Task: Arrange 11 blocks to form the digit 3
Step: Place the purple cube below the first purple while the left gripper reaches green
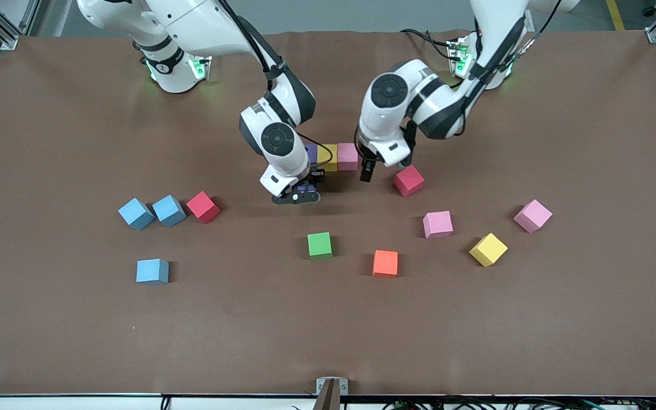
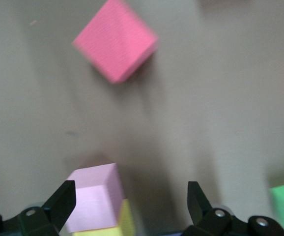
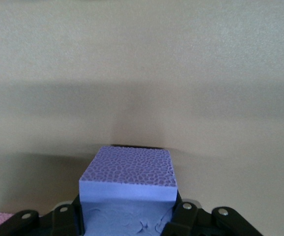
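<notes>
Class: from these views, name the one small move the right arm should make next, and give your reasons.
Probably lower the purple block and set it down. The right tool is shut on it, just nearer the camera than the purple end of the purple, yellow and pink row. The left tool is open, beside a red block.

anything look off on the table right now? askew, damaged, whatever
Nothing damaged. The row of purple, yellow and pink blocks sits square. The loose red block beside it lies rotated. The right gripper is shut on a purple block near the row; the left gripper is open and empty.
</notes>
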`<state>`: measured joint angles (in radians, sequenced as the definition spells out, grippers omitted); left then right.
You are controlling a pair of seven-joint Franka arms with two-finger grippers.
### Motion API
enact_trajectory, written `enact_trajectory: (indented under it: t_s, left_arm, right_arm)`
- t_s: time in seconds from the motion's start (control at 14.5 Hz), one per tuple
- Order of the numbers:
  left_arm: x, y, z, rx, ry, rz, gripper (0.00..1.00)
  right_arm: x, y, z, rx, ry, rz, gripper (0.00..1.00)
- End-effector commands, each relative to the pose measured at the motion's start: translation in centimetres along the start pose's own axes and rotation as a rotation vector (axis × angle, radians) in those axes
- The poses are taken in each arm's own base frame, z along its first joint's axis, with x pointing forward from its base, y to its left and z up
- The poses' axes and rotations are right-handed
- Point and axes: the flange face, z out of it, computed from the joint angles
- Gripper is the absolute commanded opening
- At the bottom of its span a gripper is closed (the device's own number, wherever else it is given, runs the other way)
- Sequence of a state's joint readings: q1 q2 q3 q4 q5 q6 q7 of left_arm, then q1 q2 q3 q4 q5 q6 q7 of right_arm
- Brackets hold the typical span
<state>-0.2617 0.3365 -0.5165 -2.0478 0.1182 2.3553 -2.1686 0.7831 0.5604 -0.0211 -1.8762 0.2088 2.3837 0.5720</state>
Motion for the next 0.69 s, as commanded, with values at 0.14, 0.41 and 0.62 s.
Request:
enact_trajectory:
  t_s: [0.14, 0.41, 0.62]
  left_arm:
    - [5.2, 5.9, -2.0, -0.06, 0.01, 0.144, 1.0]
    - [5.9, 10.2, -1.7, -0.105, 0.023, 0.208, 1.0]
    - [6.8, 13.1, -1.5, -0.08, 0.051, 0.266, 1.0]
  right_arm:
    - [-1.2, 0.2, -0.2, -0.027, 0.019, -0.006, 0.37]
    - [-1.6, -0.3, 0.0, -0.028, 0.021, -0.015, 0.37]
    - [-1.6, -0.4, 0.2, -0.029, 0.022, -0.017, 0.37]
